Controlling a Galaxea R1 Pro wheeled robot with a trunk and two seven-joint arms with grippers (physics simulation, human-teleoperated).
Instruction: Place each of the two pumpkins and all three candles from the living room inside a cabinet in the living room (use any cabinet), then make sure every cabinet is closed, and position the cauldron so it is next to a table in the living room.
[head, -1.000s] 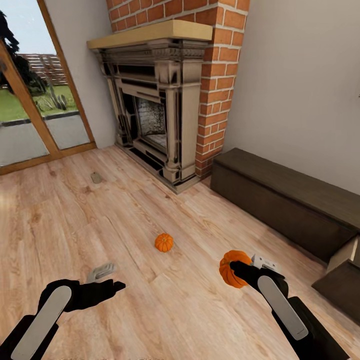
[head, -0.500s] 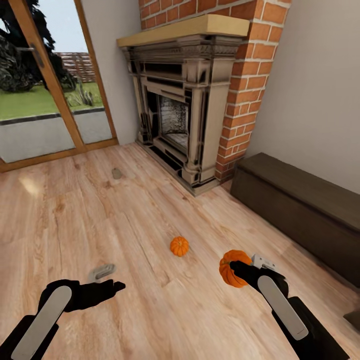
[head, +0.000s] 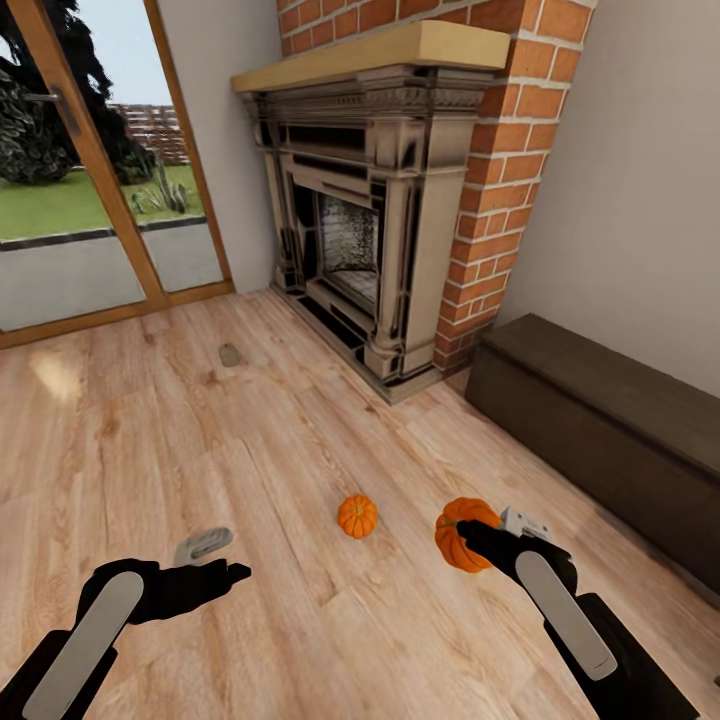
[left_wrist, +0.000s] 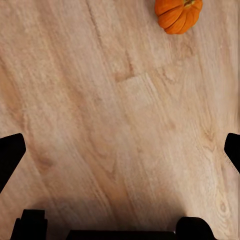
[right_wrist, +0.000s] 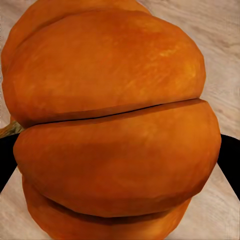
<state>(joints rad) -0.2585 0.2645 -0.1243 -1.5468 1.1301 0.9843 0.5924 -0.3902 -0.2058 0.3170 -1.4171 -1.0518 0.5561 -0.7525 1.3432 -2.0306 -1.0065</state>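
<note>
**One pumpkin in hand, one on the floorboards**

Our right gripper (head: 478, 545) clamped a small orange ribbed pumpkin (head: 460, 532) above the pale wooden floor (head: 250, 440). The second orange pumpkin (head: 357, 516) sat on open boards between our arms. Our left gripper (head: 225, 573) hovered with jaws spread wide, holding nothing. The long dark-brown wooden cabinet (head: 600, 420) stood along the wall beside the brick fireplace (head: 380, 200).

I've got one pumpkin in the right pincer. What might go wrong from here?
1. The held pumpkin looks pinched across its middle by the right pincer, but it may still slip while driving.
2. The second pumpkin lies on the floor ahead; the base might knock it.
3. The cabinet here looks closed.
</note>
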